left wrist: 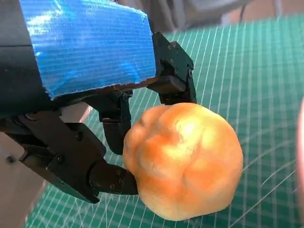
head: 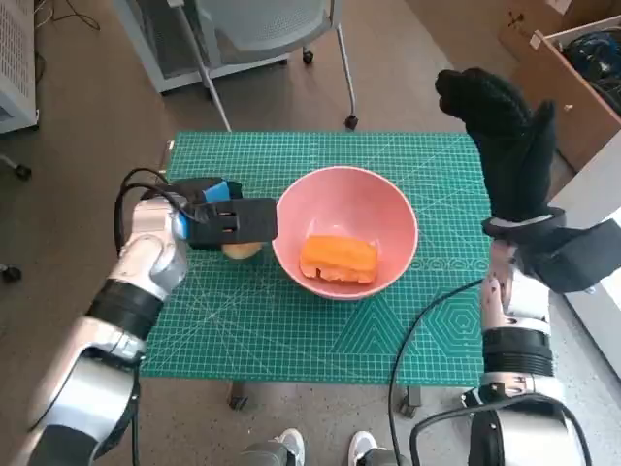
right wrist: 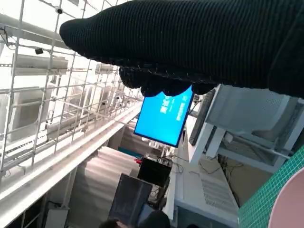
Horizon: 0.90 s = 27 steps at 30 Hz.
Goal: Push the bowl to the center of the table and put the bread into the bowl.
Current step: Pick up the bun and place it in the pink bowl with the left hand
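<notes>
The black left hand with blue tape (head: 228, 219) grips a round golden bread roll (left wrist: 184, 161) beside the big pink bowl (head: 388, 209), while the gloved right hand (head: 505, 141) is up high, fingers apart, holding nothing.

Right wrist view: gloved hand over a room.
The black knitted right hand (right wrist: 190, 42) spans the frame; beyond it glows a bright blue rectangular screen (right wrist: 164, 116).

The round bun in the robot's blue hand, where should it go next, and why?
Probably up and over the rim of the pink bowl, then let go. The left hand holds the round bun just beside the bowl, which sits near the middle of the green mat with an orange bread already inside. The right hand is raised clear of it.
</notes>
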Each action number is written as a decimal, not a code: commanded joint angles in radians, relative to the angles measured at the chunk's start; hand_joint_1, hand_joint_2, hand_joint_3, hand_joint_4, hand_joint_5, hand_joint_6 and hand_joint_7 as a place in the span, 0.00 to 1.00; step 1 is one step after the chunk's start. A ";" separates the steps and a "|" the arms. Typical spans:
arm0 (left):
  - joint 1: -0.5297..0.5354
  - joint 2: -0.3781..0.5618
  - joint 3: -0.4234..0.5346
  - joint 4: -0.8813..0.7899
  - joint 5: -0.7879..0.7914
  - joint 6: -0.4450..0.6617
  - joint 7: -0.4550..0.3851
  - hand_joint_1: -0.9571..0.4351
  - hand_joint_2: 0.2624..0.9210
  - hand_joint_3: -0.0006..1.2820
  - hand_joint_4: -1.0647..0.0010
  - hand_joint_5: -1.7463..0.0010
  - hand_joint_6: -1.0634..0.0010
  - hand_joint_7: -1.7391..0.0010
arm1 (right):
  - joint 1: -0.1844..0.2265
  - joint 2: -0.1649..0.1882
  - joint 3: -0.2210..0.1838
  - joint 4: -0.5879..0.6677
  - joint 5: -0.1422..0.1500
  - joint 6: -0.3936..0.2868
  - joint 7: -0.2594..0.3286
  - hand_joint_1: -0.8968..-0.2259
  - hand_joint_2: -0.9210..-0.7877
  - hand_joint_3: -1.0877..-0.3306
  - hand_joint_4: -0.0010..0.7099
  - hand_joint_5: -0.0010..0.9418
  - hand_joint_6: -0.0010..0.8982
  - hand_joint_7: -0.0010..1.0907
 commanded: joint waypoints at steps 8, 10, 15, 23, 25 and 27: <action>0.061 0.068 0.078 -0.190 -0.034 0.012 -0.051 0.69 0.82 0.18 0.27 0.35 0.36 0.37 | 0.005 0.007 -0.002 0.019 -0.001 0.003 -0.002 0.35 0.00 0.32 0.30 0.00 0.34 0.04; 0.066 0.074 0.089 -0.213 -0.037 0.019 -0.057 0.69 0.84 0.16 0.27 0.35 0.36 0.38 | 0.004 0.007 -0.002 0.020 0.000 0.003 -0.001 0.35 0.00 0.32 0.30 0.00 0.34 0.04; 0.080 0.092 0.123 -0.289 -0.053 0.047 -0.077 0.69 0.85 0.13 0.26 0.35 0.34 0.40 | 0.007 0.009 -0.001 0.016 -0.001 0.001 -0.002 0.35 0.00 0.32 0.30 0.00 0.34 0.04; 0.098 0.116 0.184 -0.436 -0.069 0.102 -0.114 0.69 0.86 0.12 0.25 0.36 0.32 0.42 | 0.004 0.009 -0.002 0.024 -0.001 -0.004 -0.002 0.35 0.00 0.32 0.30 0.00 0.34 0.04; 0.100 0.118 0.195 -0.468 -0.069 0.116 -0.122 0.69 0.86 0.12 0.24 0.37 0.33 0.40 | 0.003 0.009 -0.003 0.027 -0.001 -0.005 -0.002 0.35 0.00 0.33 0.30 0.00 0.34 0.04; 0.096 0.116 0.206 -0.519 -0.066 0.141 -0.133 0.69 0.86 0.12 0.24 0.38 0.33 0.39 | 0.001 0.009 -0.003 0.028 -0.001 -0.005 -0.002 0.35 0.00 0.33 0.31 0.00 0.34 0.04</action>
